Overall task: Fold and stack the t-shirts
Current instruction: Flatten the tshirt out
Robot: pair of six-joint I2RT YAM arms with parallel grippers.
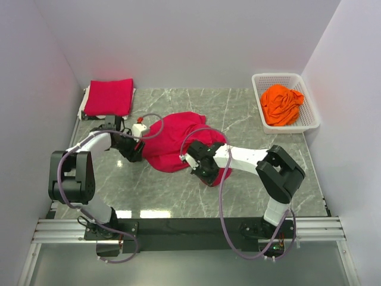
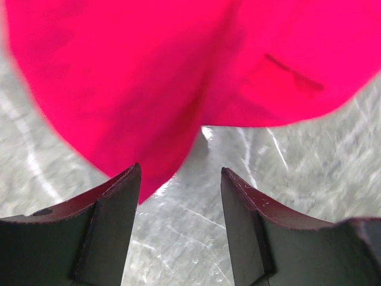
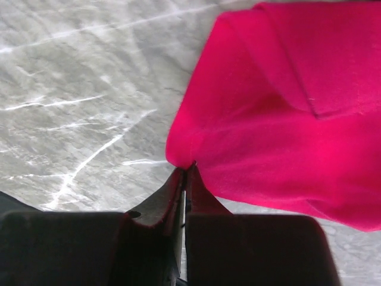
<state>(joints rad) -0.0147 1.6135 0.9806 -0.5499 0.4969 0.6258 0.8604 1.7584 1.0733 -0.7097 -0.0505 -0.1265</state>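
Right claw (image 3: 186, 171) pinches crumpled red t-shirt (image 3: 286, 125), left claw (image 2: 180, 171) gapes empty; one folded red (image 1: 109, 96), one orange (image 1: 281, 104).

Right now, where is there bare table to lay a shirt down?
Bare marble lies along the far edge between the folded red stack and the basket, and at the near edge in front of the crumpled red shirt. The centre is crowded: left pincer and right pincer at that shirt.

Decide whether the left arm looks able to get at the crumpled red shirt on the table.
Probably yes: the left gripper stands open right at the red shirt's edge, with only bare table in front of it and nothing blocking.
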